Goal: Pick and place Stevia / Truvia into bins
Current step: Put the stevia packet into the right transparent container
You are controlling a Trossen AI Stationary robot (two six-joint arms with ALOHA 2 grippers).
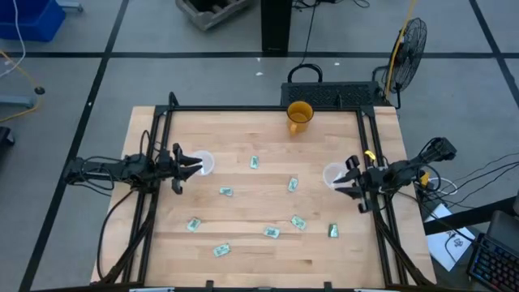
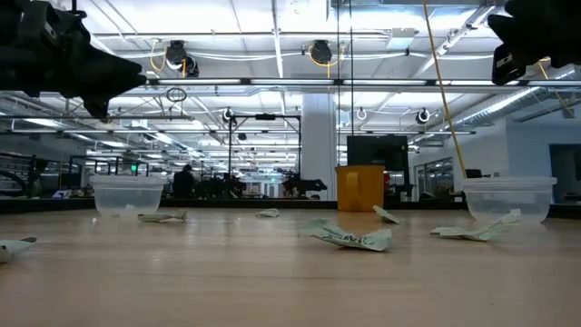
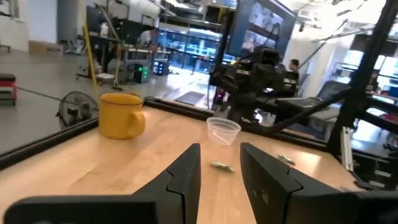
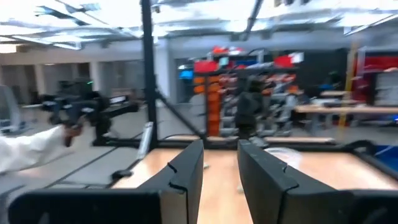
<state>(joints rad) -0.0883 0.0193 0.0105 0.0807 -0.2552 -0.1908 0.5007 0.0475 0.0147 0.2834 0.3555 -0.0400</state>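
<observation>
Packets lay scattered everywhere when I looked down from the high view: eight I could count, pale green and white, like the sweetener packet [image 1: 254,163] near the table's middle and another [image 1: 332,231] toward the right front. The left gripper [image 1: 190,167] hovered right at the left clear cup [image 1: 203,163], the right gripper [image 1: 347,180] at the right clear cup [image 1: 332,174], and a yellow mug [image 1: 299,115] stood well apart at the far edge. Neither claw had anything in it, as far as I could see.

Low view next: both cups sat upright, the one [image 2: 128,194] on the picture's left and the other [image 2: 508,196] on its right. A crumpled packet [image 2: 349,238] lay nearest the camera, slightly buckled rather than flat, so I judged a straight-down pinch across its raised fold would catch best.

Left wrist view: my own fingers [image 3: 184,177] stood parted by a modest gap, empty, with a packet [image 3: 221,165] on the wood ahead and the far cup [image 3: 223,131] under the other arm.

Right wrist view: fingers [image 4: 186,167] parted about the same, nothing between them. I reckoned each arm should take its nearest packet first and come down slowly, since thin paper slides.
</observation>
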